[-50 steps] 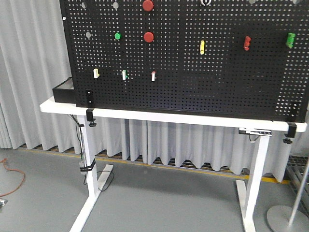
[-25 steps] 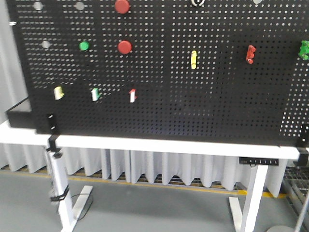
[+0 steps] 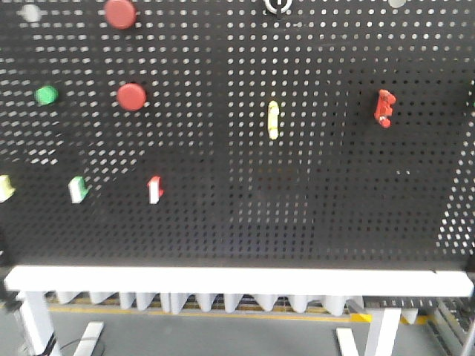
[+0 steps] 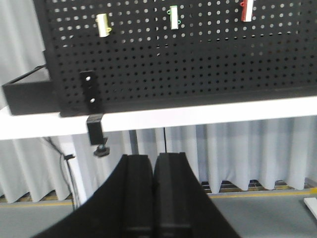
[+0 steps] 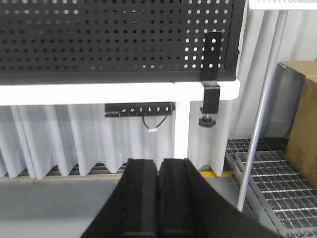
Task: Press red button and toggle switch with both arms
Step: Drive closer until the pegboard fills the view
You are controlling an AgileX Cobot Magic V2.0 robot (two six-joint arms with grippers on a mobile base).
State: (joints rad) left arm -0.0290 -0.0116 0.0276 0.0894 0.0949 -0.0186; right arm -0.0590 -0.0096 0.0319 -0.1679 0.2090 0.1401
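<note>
- presently the black perforated metal pegboard (image 3: 297, 222) fills the front view, standing on the long white tabletop (image 3: 237, 280); neither arm shows there.
- the round red push button (image 3: 131, 96) sits upper left on the board, just right of the small round green button (image 3: 46, 95); a larger red round button (image 3: 119, 12) lies above it at the top edge.
- the small red-and-white toggle switch (image 3: 154, 189) lies below the red button, with a green-and-white toggle (image 3: 77, 189) to its left; a yellow lever (image 3: 273, 120) and a red lever (image 3: 384, 108) lie further right. which switch the task means cannot be told.
- the left gripper (image 4: 154, 161) has its two black fingers pressed together on nothing; it appears lower than the tabletop and well apart from the controls.
- the right gripper (image 5: 159, 166) is likewise closed flat and empty, low, facing the board's lower right corner and the black clamp (image 5: 212, 96).
- step in hand, as judged: the approach. closed fingers give a blunt tip suited to pressing. each arm should first rise to its control's height, then advance square to the board, so that one tip meets the button's centre and the other catches the lever instead of sliding over the holes.
</note>
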